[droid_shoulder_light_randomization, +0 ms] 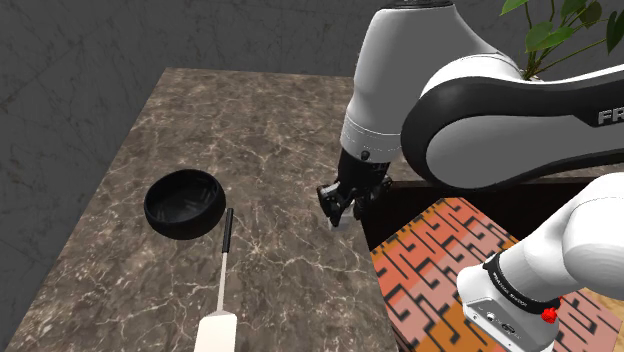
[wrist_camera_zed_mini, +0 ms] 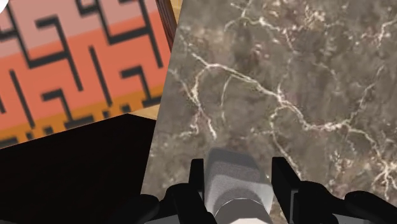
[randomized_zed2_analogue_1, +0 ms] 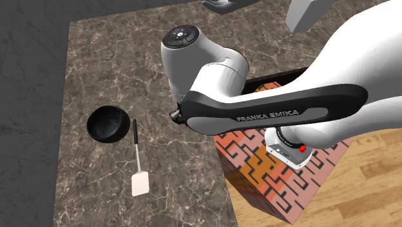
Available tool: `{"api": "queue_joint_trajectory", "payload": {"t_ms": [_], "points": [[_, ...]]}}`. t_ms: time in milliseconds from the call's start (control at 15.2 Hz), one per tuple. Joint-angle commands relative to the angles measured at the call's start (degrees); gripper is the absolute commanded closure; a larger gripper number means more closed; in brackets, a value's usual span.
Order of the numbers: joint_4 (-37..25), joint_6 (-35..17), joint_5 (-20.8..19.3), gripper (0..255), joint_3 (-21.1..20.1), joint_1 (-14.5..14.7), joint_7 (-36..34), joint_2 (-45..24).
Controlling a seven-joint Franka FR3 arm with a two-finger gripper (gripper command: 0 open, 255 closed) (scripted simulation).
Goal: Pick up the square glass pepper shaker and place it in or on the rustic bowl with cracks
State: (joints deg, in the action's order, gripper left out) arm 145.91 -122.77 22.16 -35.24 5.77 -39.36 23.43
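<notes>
My black gripper [droid_shoulder_light_randomization: 343,203] hangs just above the brown marble counter [droid_shoulder_light_randomization: 270,130], close to its edge by the stand. It is shut on a small grey square pepper shaker [wrist_camera_zed_mini: 233,183], clasped between the two fingers [wrist_camera_zed_mini: 198,186]; the shaker shows as a pale bit [droid_shoulder_light_randomization: 334,209] at the fingertips in the shoulder view. The dark round bowl [droid_shoulder_light_randomization: 182,204] sits on the counter well towards the shoulder view's left of the gripper, and also appears in the second exterior view [randomized_zed2_analogue_1: 107,124]. Nothing lies in the bowl.
A spatula [droid_shoulder_light_randomization: 223,282] with a black handle and white blade lies just beside the bowl, towards the gripper [randomized_zed2_analogue_1: 138,161]. The orange patterned stand [droid_shoulder_light_randomization: 450,260] borders the counter's edge. A plant [droid_shoulder_light_randomization: 560,25] stands behind the arm. Grey walls bound the counter.
</notes>
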Motion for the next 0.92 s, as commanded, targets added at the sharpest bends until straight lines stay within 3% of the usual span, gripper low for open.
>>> {"api": "queue_joint_trajectory", "payload": {"t_ms": [0, 858], "points": [[-1.08, 2.07, -0.17, 255, 0.62, 0.00, 0.05, 0.96], [-7.98, 13.25, -1.25, 255, 3.68, 0.07, -0.40, 5.31]]}}
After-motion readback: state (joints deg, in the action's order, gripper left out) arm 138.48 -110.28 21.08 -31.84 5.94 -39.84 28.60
